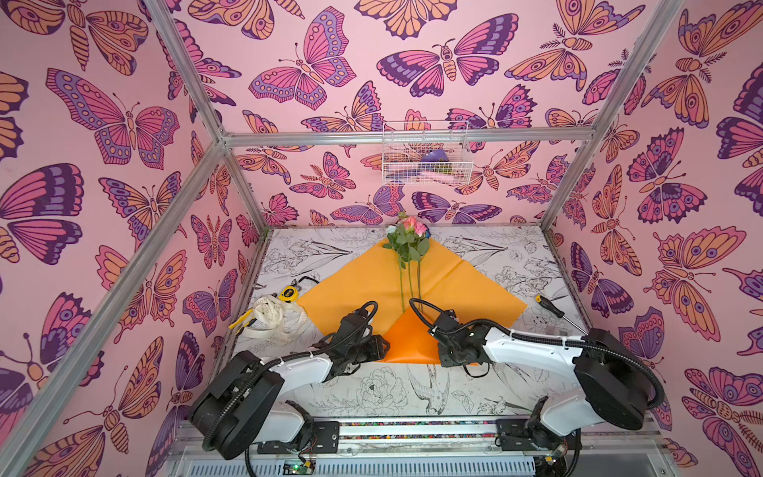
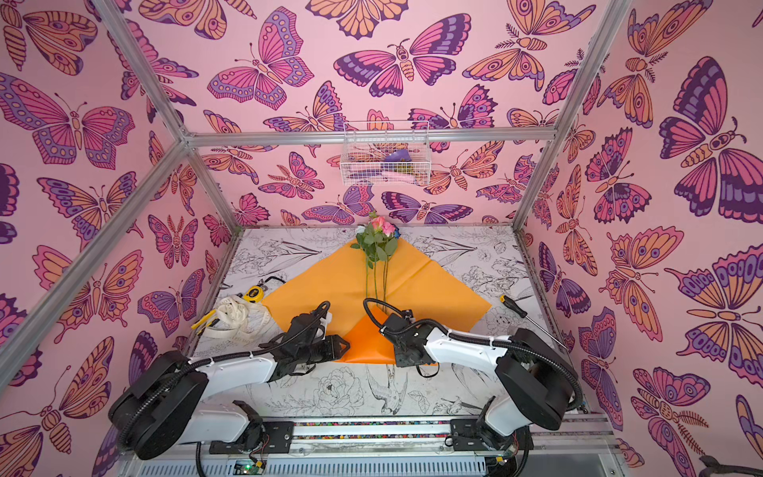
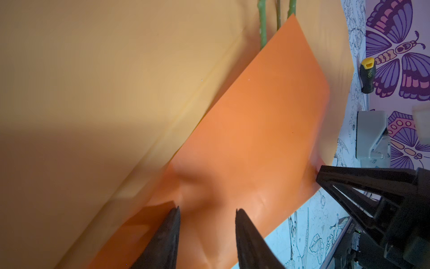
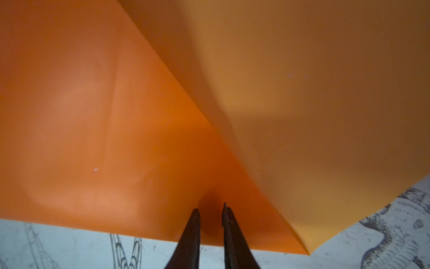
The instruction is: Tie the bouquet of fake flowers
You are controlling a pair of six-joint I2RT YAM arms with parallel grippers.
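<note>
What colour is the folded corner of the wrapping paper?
The folded corner is deep orange, seen best in the left wrist view.

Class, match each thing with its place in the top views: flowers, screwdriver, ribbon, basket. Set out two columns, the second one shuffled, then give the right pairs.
Things
1. flowers
2. screwdriver
3. ribbon
4. basket

Places
A. hung on the back wall
B. to the right of the orange paper
C. lying on the orange paper
D. heaped to the left of the orange paper

Pairs: 1-C, 2-B, 3-D, 4-A

Unwrapped bouquet [image 1: 406, 244] atop orange paper [image 1: 359, 281]
</note>
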